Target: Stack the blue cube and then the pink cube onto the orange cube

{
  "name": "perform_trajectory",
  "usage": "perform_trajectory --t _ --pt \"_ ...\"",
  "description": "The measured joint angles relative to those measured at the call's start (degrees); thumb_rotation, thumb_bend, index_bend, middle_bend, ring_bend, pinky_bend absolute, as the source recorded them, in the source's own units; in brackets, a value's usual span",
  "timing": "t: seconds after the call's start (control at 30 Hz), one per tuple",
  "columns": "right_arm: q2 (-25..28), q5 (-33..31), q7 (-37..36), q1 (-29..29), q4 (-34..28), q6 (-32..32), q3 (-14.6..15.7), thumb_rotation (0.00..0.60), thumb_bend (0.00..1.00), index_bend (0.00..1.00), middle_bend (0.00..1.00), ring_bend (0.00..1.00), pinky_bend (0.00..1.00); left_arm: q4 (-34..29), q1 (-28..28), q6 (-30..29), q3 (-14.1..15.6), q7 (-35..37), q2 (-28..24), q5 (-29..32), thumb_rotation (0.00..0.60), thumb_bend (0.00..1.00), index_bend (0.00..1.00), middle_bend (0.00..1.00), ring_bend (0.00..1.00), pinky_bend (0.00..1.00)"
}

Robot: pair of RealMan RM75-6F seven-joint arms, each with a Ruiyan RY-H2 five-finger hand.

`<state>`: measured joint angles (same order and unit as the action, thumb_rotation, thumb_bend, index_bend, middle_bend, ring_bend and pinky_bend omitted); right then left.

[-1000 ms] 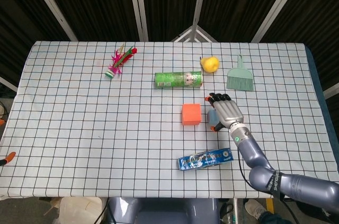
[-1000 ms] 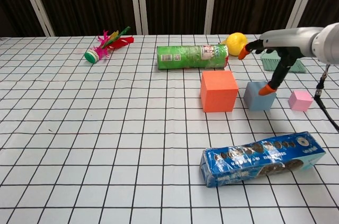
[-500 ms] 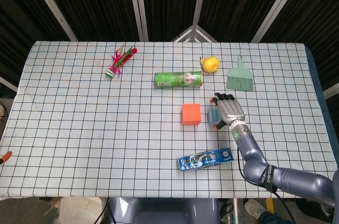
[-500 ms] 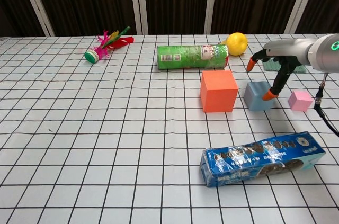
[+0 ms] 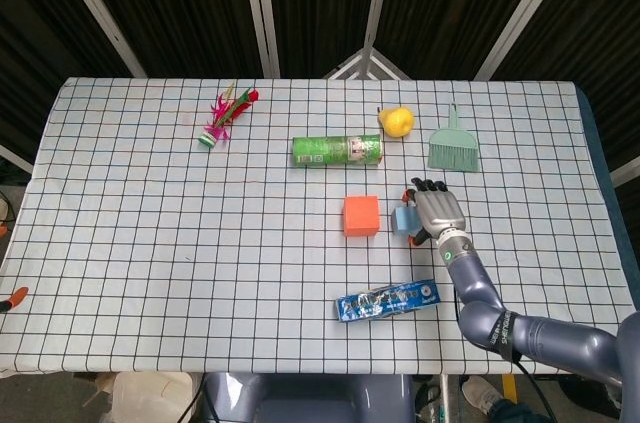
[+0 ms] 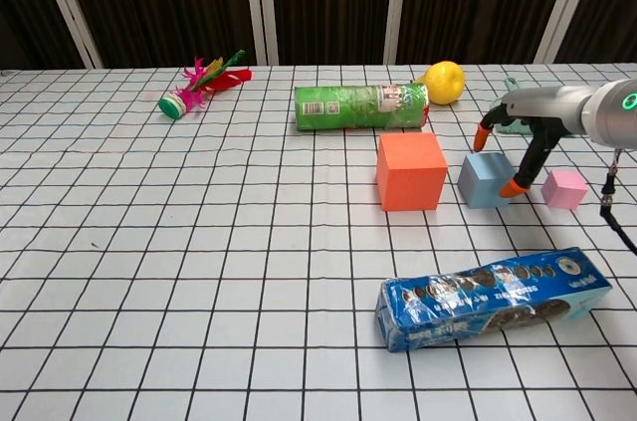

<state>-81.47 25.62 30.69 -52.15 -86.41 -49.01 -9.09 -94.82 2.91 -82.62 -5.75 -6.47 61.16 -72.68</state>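
Note:
The orange cube (image 6: 410,170) stands mid-table, and the blue cube (image 6: 485,179) sits just right of it. Further right is the small pink cube (image 6: 564,188). My right hand (image 6: 532,122) hovers over the blue cube's right side with fingers spread and holds nothing. One orange fingertip (image 6: 513,188) hangs between the blue and pink cubes; another is above the blue cube. In the head view the right hand (image 5: 436,210) covers the pink cube and part of the blue cube (image 5: 403,218). An orange tip (image 5: 10,300) at the left edge is all that shows of my left hand.
A green chips can (image 6: 360,105) lies behind the orange cube, with a yellow pear to its right. A blue cookie pack (image 6: 495,298) lies in front of the cubes. A green brush (image 5: 453,148) is at the back right, a feathered shuttlecock (image 6: 189,93) at the back left.
My right hand has sunk and drifted right, from above the blue cube to its right side. None of the cubes has moved.

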Motion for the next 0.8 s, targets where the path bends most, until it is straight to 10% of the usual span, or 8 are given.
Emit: perform_trajectory --t 0.8 --pt "-3.0 0.6 -1.3 -1.7 4.3 0.0 -1.1 0.600 0.32 0.37 0.08 0.08 0.06 0.0 0.6 1.2 0.0 -1.1 0.2 1.0 0.600 0.20 0.16 0.00 0.00 0.02"
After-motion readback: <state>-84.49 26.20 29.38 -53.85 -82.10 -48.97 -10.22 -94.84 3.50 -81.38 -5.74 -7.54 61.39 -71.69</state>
